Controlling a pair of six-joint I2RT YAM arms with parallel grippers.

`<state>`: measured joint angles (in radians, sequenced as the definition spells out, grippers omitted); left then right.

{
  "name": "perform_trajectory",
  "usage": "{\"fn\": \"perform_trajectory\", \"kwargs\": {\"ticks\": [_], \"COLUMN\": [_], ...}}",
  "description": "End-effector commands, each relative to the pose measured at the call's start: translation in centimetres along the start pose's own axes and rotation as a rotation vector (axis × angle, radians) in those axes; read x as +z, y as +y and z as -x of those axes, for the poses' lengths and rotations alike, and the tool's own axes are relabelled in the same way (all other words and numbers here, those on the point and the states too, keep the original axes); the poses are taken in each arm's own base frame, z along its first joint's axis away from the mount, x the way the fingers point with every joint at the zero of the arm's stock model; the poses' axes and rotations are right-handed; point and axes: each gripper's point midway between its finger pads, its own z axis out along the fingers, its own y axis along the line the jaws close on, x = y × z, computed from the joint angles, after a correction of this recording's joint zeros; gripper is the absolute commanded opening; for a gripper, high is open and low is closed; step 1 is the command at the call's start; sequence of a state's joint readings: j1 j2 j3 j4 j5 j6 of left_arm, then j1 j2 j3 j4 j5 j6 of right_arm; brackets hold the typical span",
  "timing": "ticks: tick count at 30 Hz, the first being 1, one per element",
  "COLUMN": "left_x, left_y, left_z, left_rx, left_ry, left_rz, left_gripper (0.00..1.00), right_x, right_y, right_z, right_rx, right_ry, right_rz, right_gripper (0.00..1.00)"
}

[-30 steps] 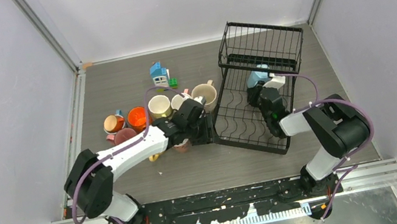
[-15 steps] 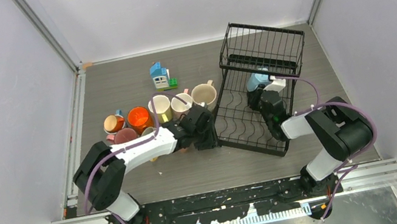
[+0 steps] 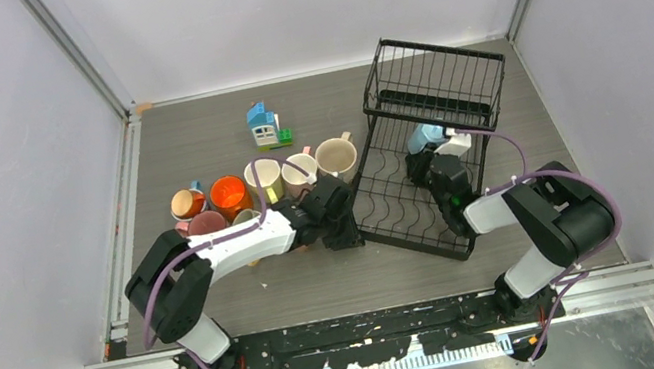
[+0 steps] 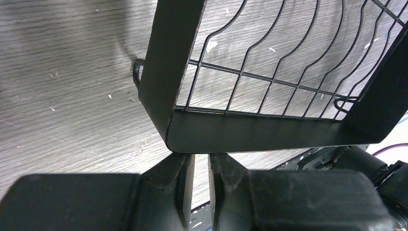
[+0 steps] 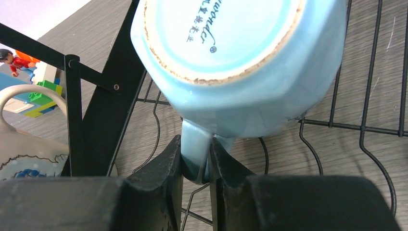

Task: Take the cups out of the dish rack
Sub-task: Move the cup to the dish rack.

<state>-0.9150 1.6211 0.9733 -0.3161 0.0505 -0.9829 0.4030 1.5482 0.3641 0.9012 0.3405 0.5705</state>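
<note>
The black wire dish rack [image 3: 431,75] stands at the back right. One light blue cup [image 3: 424,135] lies on its side on the rack's lower wires. My right gripper [image 3: 431,164] is shut on that cup's handle; in the right wrist view the cup [image 5: 240,62] shows its base, and the gripper [image 5: 195,147] pinches the handle. My left gripper [image 3: 342,229] is at the rack's front left corner. In the left wrist view it [image 4: 197,161] is nearly shut and empty, with its tips against the rack's flat frame [image 4: 250,137]. Several cups [image 3: 262,178] stand on the table left of the rack.
The cups on the table include an orange one [image 3: 226,195], a beige one [image 3: 335,157] close to the rack's left side, and a pink one [image 3: 205,223]. A small toy block house [image 3: 264,124] stands behind them. Grey walls enclose the table on three sides.
My left gripper has stayed at the rack's front left corner. The right gripper has stayed on the blue cup's handle, shifting only slightly.
</note>
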Motion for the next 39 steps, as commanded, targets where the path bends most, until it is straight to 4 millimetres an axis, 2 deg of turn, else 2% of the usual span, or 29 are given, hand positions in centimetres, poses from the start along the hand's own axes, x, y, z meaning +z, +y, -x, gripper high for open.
{"fn": "perform_trajectory", "kwargs": {"ticks": [1, 13, 21, 39], "left_x": [0.6, 0.5, 0.7, 1.1], "left_y": [-2.1, -2.1, -1.8, -1.7], "left_z": [4.4, 4.6, 4.5, 4.4], "left_rx": [-0.04, -0.059, -0.086, -0.114], "left_ry": [-0.169, -0.183, -0.182, -0.184], "left_rz": [-0.063, -0.056, -0.048, -0.045], "left_gripper": [0.17, 0.12, 0.06, 0.02], "right_x": [-1.1, -1.5, -2.3, -4.1], "right_y": [0.0, 0.2, 0.8, 1.3], "right_z": [-1.5, -2.5, -2.5, -3.0], "right_rx": [-0.069, -0.039, -0.022, -0.033], "right_ry": [0.03, 0.052, 0.054, 0.063], "right_rz": [0.006, 0.016, 0.05, 0.069], "right_gripper": [0.15, 0.22, 0.17, 0.16]}}
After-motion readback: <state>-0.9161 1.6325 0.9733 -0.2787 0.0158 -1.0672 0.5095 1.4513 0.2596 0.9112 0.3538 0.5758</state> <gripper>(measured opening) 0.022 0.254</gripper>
